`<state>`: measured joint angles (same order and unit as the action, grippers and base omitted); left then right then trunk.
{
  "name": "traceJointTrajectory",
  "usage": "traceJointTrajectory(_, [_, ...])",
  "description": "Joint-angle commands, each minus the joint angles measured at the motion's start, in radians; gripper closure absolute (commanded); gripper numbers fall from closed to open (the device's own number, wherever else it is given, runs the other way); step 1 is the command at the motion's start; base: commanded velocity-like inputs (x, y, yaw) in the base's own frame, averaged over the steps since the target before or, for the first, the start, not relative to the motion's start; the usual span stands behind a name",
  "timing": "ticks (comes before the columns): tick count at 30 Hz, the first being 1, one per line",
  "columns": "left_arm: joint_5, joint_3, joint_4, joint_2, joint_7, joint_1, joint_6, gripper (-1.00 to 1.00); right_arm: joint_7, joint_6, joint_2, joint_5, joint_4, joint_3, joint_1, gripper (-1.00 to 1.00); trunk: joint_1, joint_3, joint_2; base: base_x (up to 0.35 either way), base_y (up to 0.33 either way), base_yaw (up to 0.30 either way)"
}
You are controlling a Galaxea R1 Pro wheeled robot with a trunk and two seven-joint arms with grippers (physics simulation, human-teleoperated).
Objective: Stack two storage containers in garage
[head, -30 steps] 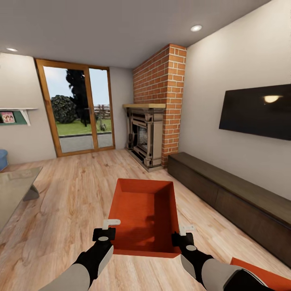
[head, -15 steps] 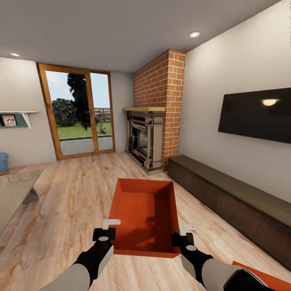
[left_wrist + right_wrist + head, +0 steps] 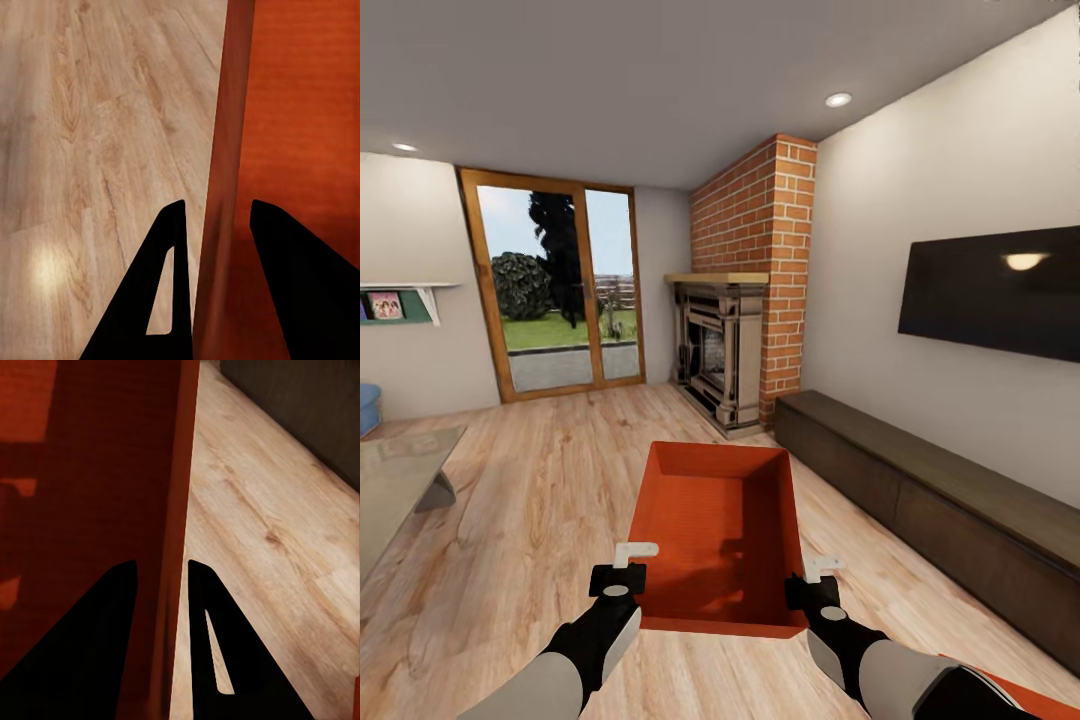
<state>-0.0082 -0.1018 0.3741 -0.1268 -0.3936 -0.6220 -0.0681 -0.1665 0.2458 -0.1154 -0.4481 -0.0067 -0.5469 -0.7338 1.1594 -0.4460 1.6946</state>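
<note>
Living room wood floor (image 3: 540, 480); left hand (image 3: 622, 566) and right hand (image 3: 812, 578) clamp storage container (image 3: 720, 530) side walls, arms forward; open floor at 11 o'clock.

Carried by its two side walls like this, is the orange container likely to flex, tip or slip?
The container looks rigid: its walls run straight. Empty, so probably light. The left gripper and right gripper pinch smooth walls, so slipping seems possible.

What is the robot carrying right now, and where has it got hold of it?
An orange-red storage container. The left claw pinches its left side wall, the right claw its right side wall, both near the end closest to the robot.
</note>
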Motion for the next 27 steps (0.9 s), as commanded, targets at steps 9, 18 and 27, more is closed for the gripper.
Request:
traceJointTrajectory(9, [0.028,0.01,-0.003,-0.007,-0.007,-0.001,-0.007,1.0,-0.041,0.021,0.0,-0.011,-0.001,-0.008,-0.001,1.0,0.0,0.0,0.001,0.0,0.0,0.0])
traceJointTrajectory(18, [0.028,0.01,-0.003,-0.007,-0.007,-0.001,-0.007,1.0,-0.041,0.019,0.0,-0.011,-0.001,-0.008,-0.001,1.0,0.0,0.0,0.001,0.0,0.0,0.0])
traceJointTrajectory(27, [0.028,0.01,-0.003,-0.007,-0.007,-0.001,-0.007,1.0,-0.041,0.02,0.0,-0.012,-0.001,-0.008,-0.001,1.0,0.0,0.0,0.001,0.0,0.0,0.0])
